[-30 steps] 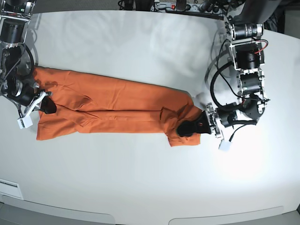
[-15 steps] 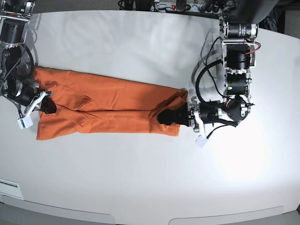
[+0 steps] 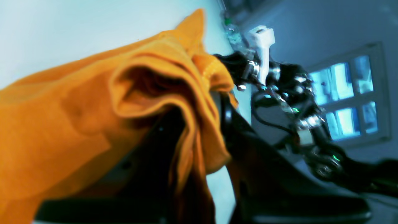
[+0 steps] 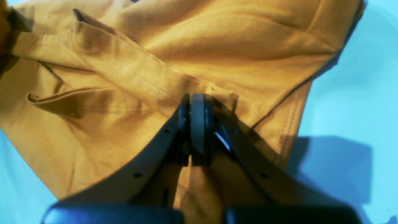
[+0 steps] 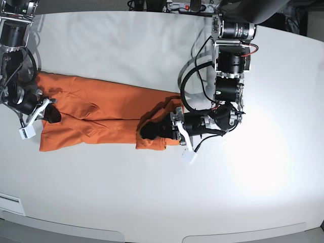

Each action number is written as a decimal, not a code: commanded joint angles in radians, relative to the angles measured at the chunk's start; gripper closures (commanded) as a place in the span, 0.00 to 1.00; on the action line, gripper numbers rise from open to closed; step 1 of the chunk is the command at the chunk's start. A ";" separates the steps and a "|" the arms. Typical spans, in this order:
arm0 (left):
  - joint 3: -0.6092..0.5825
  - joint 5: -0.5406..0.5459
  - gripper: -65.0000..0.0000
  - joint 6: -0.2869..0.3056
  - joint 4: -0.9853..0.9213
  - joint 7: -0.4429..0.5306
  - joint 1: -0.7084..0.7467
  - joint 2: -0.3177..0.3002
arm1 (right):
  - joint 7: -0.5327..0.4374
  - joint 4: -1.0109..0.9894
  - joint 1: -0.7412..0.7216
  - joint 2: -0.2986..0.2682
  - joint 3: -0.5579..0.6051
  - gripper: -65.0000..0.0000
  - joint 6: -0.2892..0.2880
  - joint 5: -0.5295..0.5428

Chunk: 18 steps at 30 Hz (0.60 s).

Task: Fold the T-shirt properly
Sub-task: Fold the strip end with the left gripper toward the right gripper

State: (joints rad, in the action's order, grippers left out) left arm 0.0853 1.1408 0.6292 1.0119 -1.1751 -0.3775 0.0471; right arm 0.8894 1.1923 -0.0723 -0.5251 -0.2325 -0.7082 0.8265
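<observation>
Base view: the T-shirt (image 5: 101,114) is laid lengthwise across the white table (image 5: 152,202), already narrowed into a long band. Its end on the view's right is lifted and doubled back over the band, pinched by the left gripper (image 5: 150,130). In the left wrist view, bunched orange cloth (image 3: 93,118) is draped over the dark fingers (image 3: 248,161), which are closed on it. In the right wrist view, the right gripper (image 4: 196,124) is seen clamped on a folded edge of the shirt (image 4: 192,46), jaws pressed together, at the band's other end.
</observation>
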 commanded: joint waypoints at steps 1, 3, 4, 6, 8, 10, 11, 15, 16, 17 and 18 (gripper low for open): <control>0.001 0.016 1.00 0.007 0.016 0.027 -0.027 0.010 | 0.038 0.005 -0.005 -0.018 -0.004 1.00 0.010 -0.042; 0.001 0.029 1.00 0.007 0.016 0.020 -0.027 0.023 | 0.042 0.005 -0.005 -0.018 -0.004 1.00 0.010 -0.042; 0.001 0.050 0.94 0.007 0.016 0.007 -0.028 0.032 | 0.043 0.005 -0.005 -0.018 -0.004 1.00 0.010 -0.042; 0.001 0.116 0.67 0.007 0.016 -0.028 -0.028 0.043 | 0.046 0.005 -0.005 -0.018 -0.004 1.00 0.010 -0.042; 0.001 0.185 0.45 0.006 0.016 -0.063 -0.031 0.050 | 0.047 0.005 -0.005 -0.018 -0.004 1.00 0.010 -0.042; 0.001 0.243 0.40 0.006 0.016 -0.076 -0.033 0.050 | 0.047 0.005 -0.005 -0.018 -0.004 1.00 0.010 -0.038; 0.001 0.267 0.40 0.006 0.016 -0.075 -0.036 0.049 | 0.048 0.005 -0.005 -0.018 -0.004 1.00 0.010 -0.038; 0.012 0.272 0.40 0.037 0.016 -0.089 -0.045 0.050 | 0.053 0.005 -0.005 -0.018 -0.004 1.00 0.010 -0.030; 0.017 0.271 0.40 0.060 0.016 -0.103 -0.045 0.050 | 0.053 0.005 -0.005 -0.018 -0.004 1.00 0.010 -0.029; 0.023 0.271 0.40 0.069 0.016 -0.118 -0.044 0.049 | 0.053 0.005 -0.005 -0.018 -0.004 1.00 0.010 -0.017; 0.027 0.271 0.43 0.069 0.016 -0.130 -0.044 0.050 | 0.053 0.005 -0.005 -0.018 -0.004 1.00 0.010 -0.008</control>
State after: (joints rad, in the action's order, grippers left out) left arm 0.1116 1.3880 0.6857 1.0119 -1.3090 -0.3950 0.0891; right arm 0.9016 1.1919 -0.0719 -0.5251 -0.2325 -0.7071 0.8486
